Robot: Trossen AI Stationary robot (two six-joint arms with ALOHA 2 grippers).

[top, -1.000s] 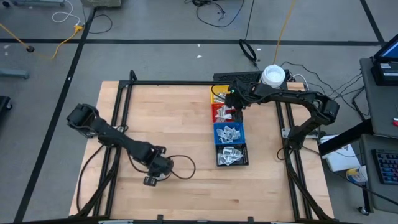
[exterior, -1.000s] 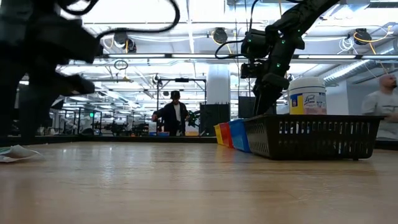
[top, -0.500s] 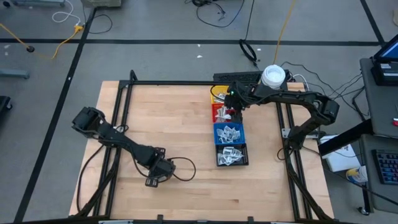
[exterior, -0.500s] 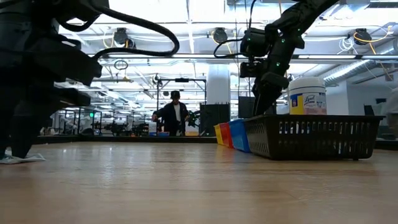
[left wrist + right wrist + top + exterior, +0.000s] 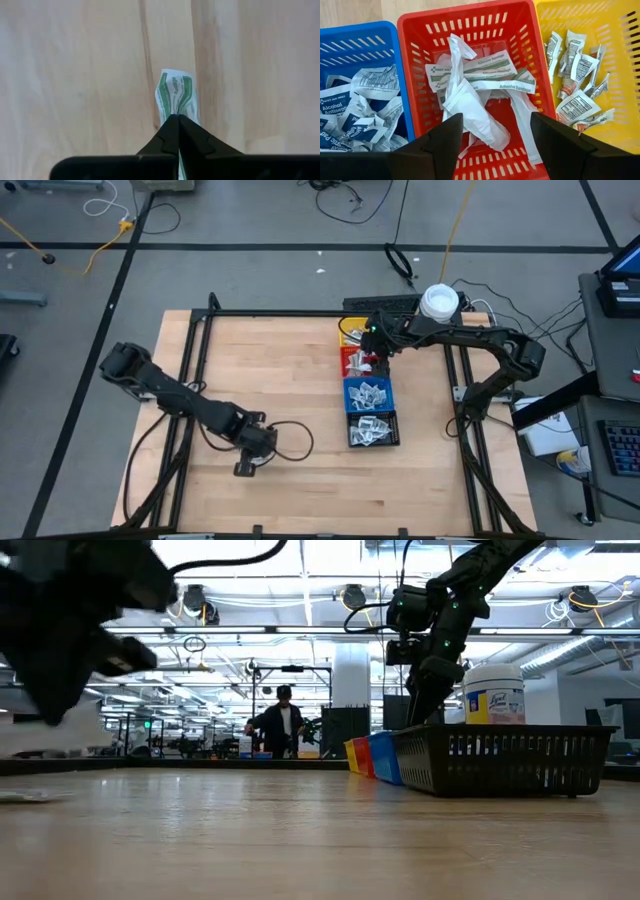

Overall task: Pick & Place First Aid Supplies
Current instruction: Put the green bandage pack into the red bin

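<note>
The wooden table [image 5: 270,370] carries everything, with a row of four bins standing at its right side: a yellow bin [image 5: 350,332] at the far end, then a red bin [image 5: 356,360], a blue bin [image 5: 368,394] and a black bin [image 5: 373,429] nearest the front.

The right arm reaches in from the right edge, past a white jar [image 5: 439,302] that stands off the table's far right corner. Its right gripper [image 5: 378,352] hangs over the red bin with the fingers spread wide and nothing between them. In the right wrist view the two dark fingers [image 5: 437,147] frame the red bin, which holds a loose heap of long adhesive bandage wrappers [image 5: 480,75]. The blue bin beside it holds alcohol pad packets [image 5: 355,107], and the yellow bin on the other side holds small sachets [image 5: 575,67].

The left arm stretches across the left front part of the table, well apart from the bins. Its left gripper [image 5: 178,120] is a little above the table surface with the fingers pinched fully together on one end of a green-and-white bandage wrapper [image 5: 175,95]. The wrapper is creased where the tips meet, and its free end hangs in the air ahead of the fingers.
</note>
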